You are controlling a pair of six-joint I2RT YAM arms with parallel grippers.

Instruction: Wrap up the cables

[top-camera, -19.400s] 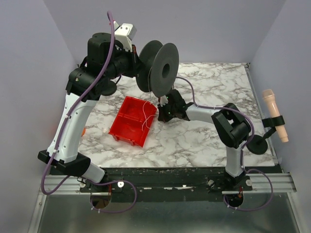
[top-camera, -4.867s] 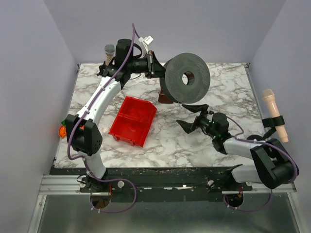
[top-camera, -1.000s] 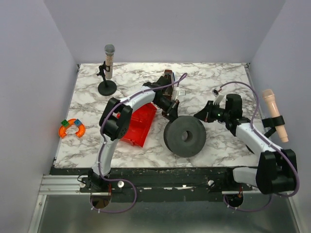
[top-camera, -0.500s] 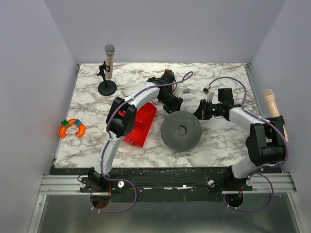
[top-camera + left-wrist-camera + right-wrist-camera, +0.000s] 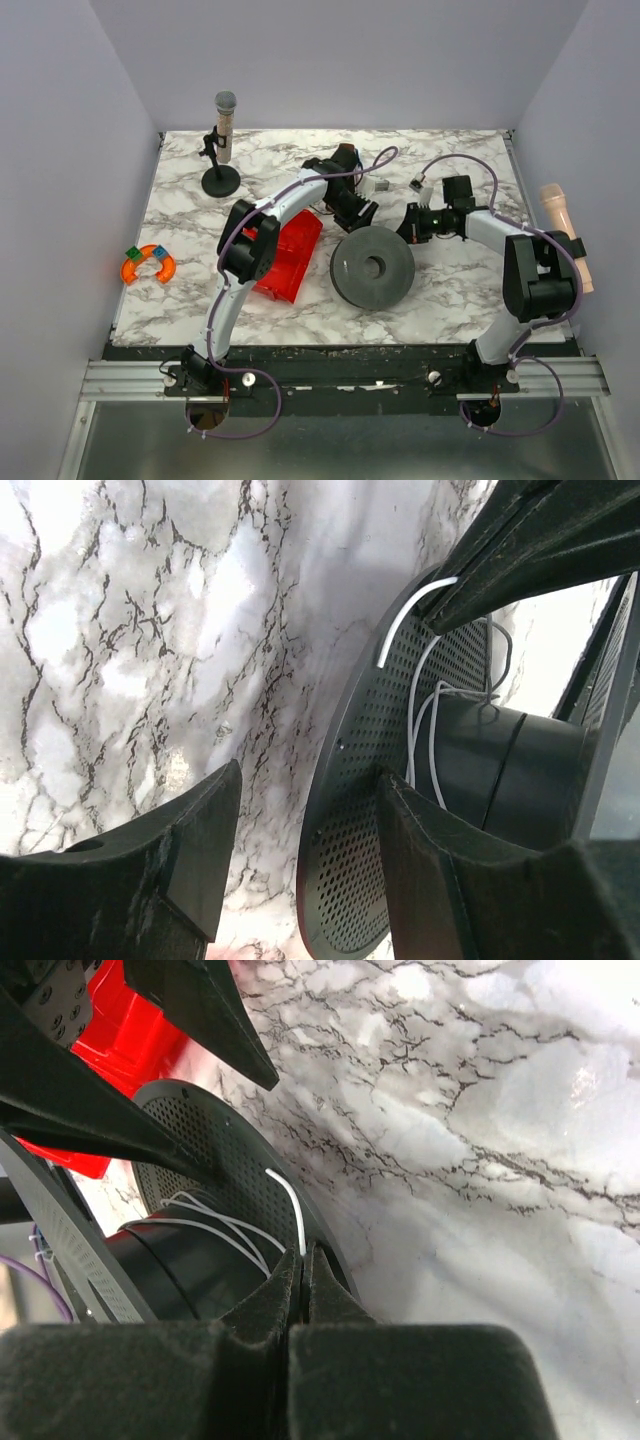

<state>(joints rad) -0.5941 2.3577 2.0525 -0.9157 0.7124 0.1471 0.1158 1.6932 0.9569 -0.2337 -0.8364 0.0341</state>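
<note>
The marble table (image 5: 470,290) shows open surface to the right of the arms and beyond them. Its near edge runs close in front of the black spool (image 5: 372,267). The spool is tipped up on its edge mid-table, bore toward the fixed camera, just right of the red bin (image 5: 285,255). The left gripper (image 5: 305,850) stands spread, astride the spool's flange rim. The right gripper (image 5: 300,1260) is pressed together, pinching the cables (image 5: 288,1205). Loose turns circle the spool's core, and the free end curves outward over the rim.
</note>
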